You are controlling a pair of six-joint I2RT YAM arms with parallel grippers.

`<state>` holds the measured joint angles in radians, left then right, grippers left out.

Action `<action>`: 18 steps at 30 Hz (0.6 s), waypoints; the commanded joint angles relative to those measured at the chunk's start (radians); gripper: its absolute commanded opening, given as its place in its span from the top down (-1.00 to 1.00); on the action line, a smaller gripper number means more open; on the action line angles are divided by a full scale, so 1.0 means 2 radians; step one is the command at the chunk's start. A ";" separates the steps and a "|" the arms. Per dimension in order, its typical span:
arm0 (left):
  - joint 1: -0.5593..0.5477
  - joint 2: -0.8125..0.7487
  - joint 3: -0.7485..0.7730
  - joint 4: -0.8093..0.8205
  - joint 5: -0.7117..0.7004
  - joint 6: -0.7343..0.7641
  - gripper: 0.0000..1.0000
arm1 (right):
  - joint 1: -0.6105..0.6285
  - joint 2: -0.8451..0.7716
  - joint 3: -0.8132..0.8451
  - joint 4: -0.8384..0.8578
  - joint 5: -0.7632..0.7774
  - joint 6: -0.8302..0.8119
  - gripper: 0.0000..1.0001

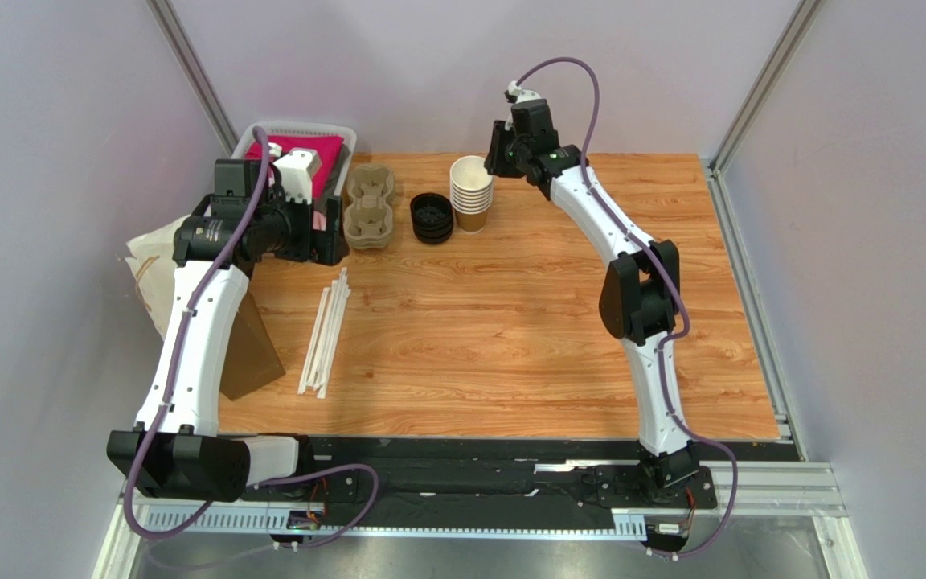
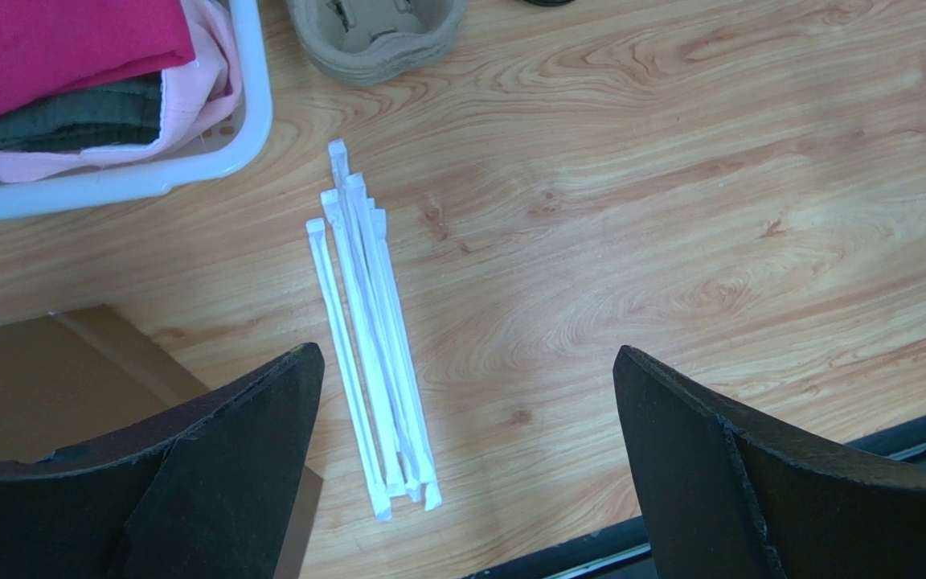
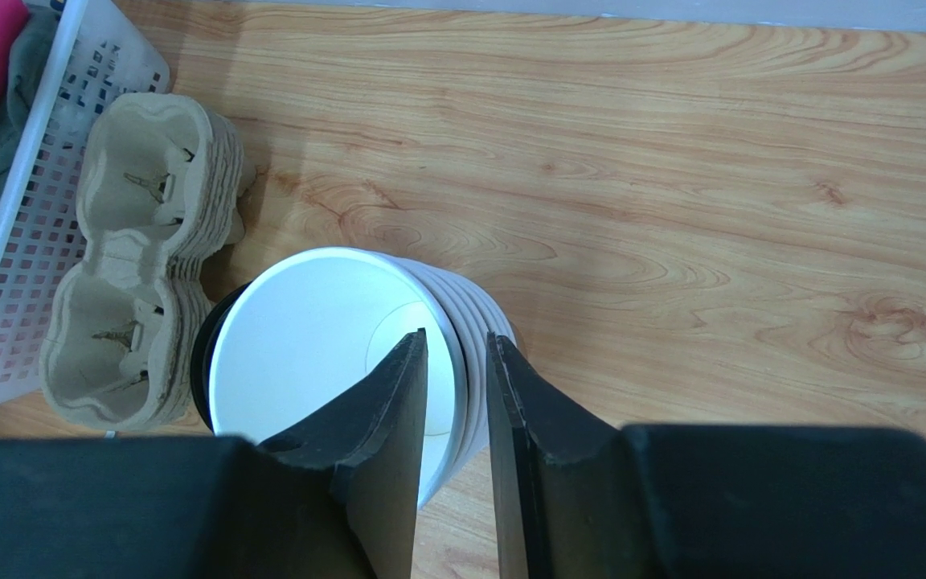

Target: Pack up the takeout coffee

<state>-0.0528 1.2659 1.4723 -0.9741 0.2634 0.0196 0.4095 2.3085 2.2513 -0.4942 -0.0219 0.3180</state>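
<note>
No lidded brown cup shows in any view; the takeout coffee is out of view. A stack of lidless white-rimmed cups [image 1: 472,193] stands at the back of the table and also shows in the right wrist view [image 3: 311,350]. My right gripper [image 1: 490,157] is at its top. One finger is inside the top cup and the other outside, nearly together [image 3: 456,338], not yet pinching the rim. My left gripper [image 1: 325,232] hangs open and empty above the table [image 2: 468,356], near the wrapped straws [image 2: 371,338].
A pile of black lids [image 1: 432,217] sits left of the cups, then a stack of pulp cup carriers [image 1: 371,208]. A white basket [image 1: 299,130] of cloths is at the back left. Straws [image 1: 325,332] and a brown paper bag [image 1: 251,350] lie at the left.
</note>
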 commanded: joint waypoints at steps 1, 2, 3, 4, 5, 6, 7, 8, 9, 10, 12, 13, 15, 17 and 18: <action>-0.001 -0.007 0.009 0.018 0.016 -0.008 -0.98 | 0.002 0.010 0.020 0.022 0.008 0.007 0.44; -0.002 -0.006 0.010 0.018 0.017 -0.008 -0.98 | 0.003 0.010 0.019 0.021 0.008 0.006 0.44; -0.001 -0.006 0.011 0.019 0.018 -0.008 -0.98 | 0.003 0.011 0.019 0.022 0.008 0.007 0.47; -0.001 -0.006 0.011 0.020 0.019 -0.008 -0.98 | 0.003 0.010 0.020 0.020 0.009 0.007 0.59; -0.001 -0.006 0.011 0.021 0.021 -0.007 -0.98 | 0.003 0.010 0.021 0.019 0.009 0.007 0.64; -0.001 -0.006 0.011 0.021 0.022 -0.007 -0.98 | 0.002 0.010 0.022 0.019 0.010 0.008 0.70; -0.001 -0.005 0.011 0.022 0.026 -0.008 -0.98 | 0.003 0.009 0.021 0.017 0.010 0.011 0.78; -0.001 -0.005 0.011 0.023 0.026 -0.008 -0.98 | 0.003 0.008 0.022 0.016 0.010 0.011 0.79; -0.002 -0.005 0.011 0.024 0.027 -0.007 -0.98 | 0.003 0.006 0.024 0.015 0.010 0.011 0.80; -0.001 -0.005 0.010 0.024 0.028 -0.017 -0.98 | 0.003 0.005 0.024 0.014 0.010 0.011 0.79; -0.002 -0.005 0.008 0.025 0.028 -0.017 -0.98 | 0.003 0.002 0.024 0.012 0.010 0.011 0.73; -0.001 -0.005 0.007 0.025 0.028 -0.017 -0.98 | 0.003 0.000 0.024 0.012 0.010 0.011 0.57; -0.002 -0.005 0.007 0.026 0.029 -0.017 -0.98 | 0.002 -0.001 0.026 0.012 0.010 0.011 0.50; -0.001 -0.004 0.006 0.026 0.030 -0.017 -0.98 | 0.003 -0.001 0.026 0.012 0.010 0.010 0.45; -0.001 -0.004 0.006 0.027 0.029 -0.017 -0.98 | 0.003 -0.001 0.026 0.011 0.010 0.010 0.45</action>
<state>-0.0528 1.2659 1.4723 -0.9520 0.3035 0.0013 0.4103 2.3306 2.2528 -0.4984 -0.0158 0.3290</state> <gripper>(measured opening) 0.992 0.267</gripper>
